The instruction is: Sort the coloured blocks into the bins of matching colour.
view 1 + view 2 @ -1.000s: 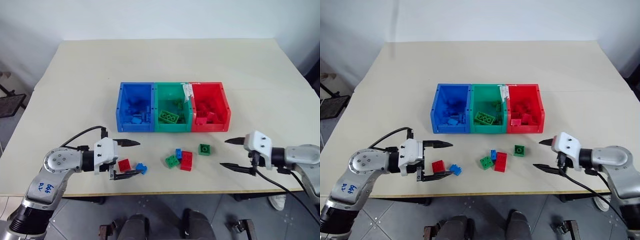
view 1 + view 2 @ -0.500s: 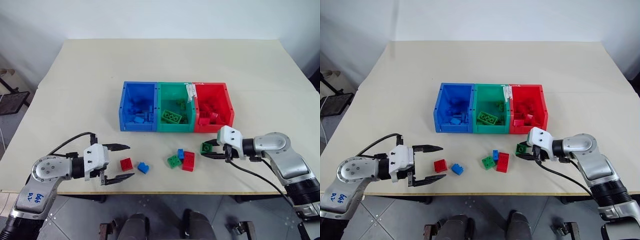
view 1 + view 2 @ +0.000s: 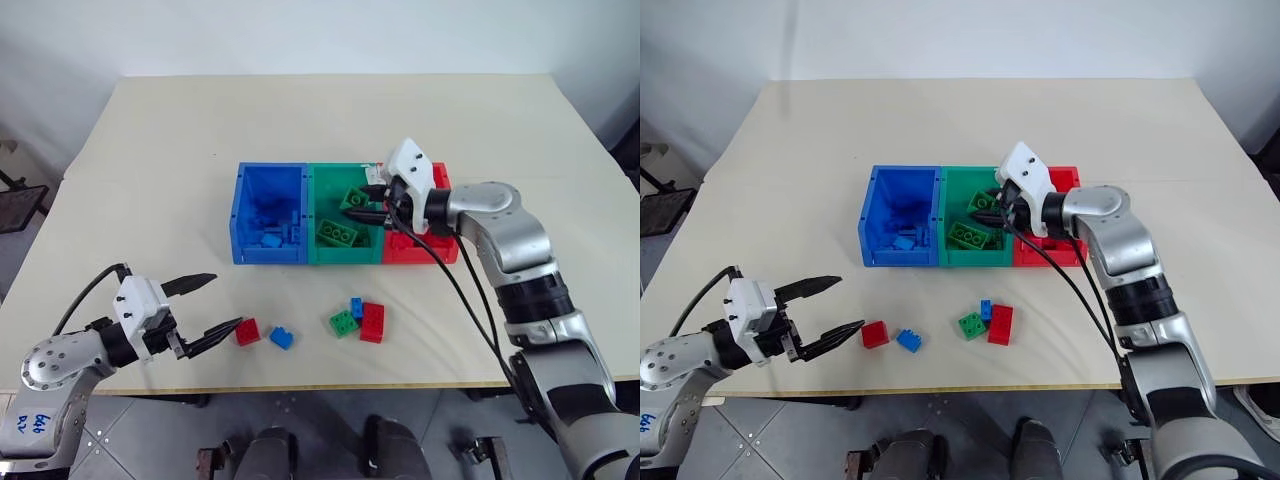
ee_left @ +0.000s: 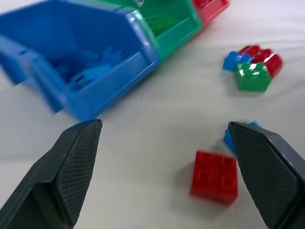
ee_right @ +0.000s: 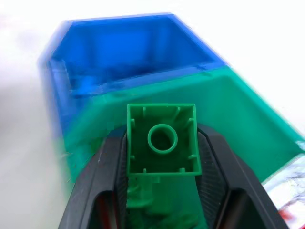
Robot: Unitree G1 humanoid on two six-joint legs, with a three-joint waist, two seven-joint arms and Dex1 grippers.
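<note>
Bright, even indoor light; head views sharp, wrist views blurred.

Head views: soft diffuse light from above, no glare on the bench (image 3: pixel 150 150), only faint short shadows under the bins (image 3: pixel 345 258) & loose blocks (image 3: pixel 360 320); slight darkening twd the corners, bench edges bow a little. Left wrist view: motion smear on the blue bin (image 4: pixel 90 62), far blocks (image 4: pixel 252 67) soft, near fingers (image 4: pixel 71 167) fairly crisp. Right wrist view: bkgd washed out almost white & smeared, bin walls fuzzy; held green block (image 5: pixel 162 139) is the one thing in focus.
</note>
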